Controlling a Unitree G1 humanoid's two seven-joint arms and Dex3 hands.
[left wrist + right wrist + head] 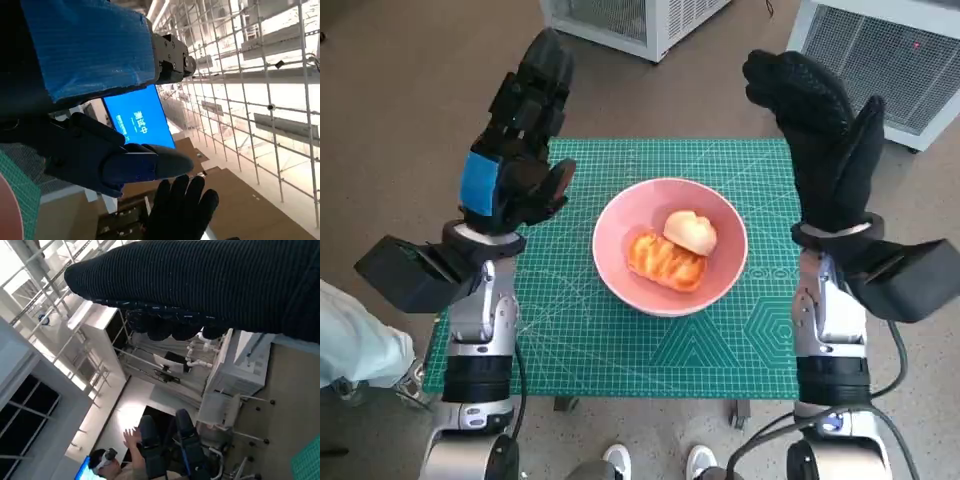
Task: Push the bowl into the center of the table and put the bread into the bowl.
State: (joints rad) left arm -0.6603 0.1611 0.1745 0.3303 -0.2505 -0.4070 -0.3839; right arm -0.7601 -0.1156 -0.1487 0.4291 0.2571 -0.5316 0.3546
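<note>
The left hand [520, 150] is raised above the table's left edge, its blue-taped back toward the head camera, fingers stretched up and apart and holding nothing; the right hand [825, 140], in its black knitted glove, stands likewise lifted over the right edge, fingers extended and empty, thumb out to the side. In the left wrist view the left hand's dark fingers [100, 155] jut across the frame with the gloved right hand [182, 210] beyond them; in the right wrist view the glove [210, 285] lies as a ribbed dark band, and how its fingers lie is hard to judge from there.

Between the two hands, well apart from both, the pink bowl [620, 270] sits about mid-table on the green cutting mat [570, 340]; inside it lie the bread [665, 260], a glazed golden piece, and a paler roll [690, 232] resting against it.

Farther out, white cabinets with grilles [880, 50] stand on the floor beyond the table; a blue screen [137, 122] glows in the left wrist view; a person [112, 462] with a raised hand shows in the right wrist view.
</note>
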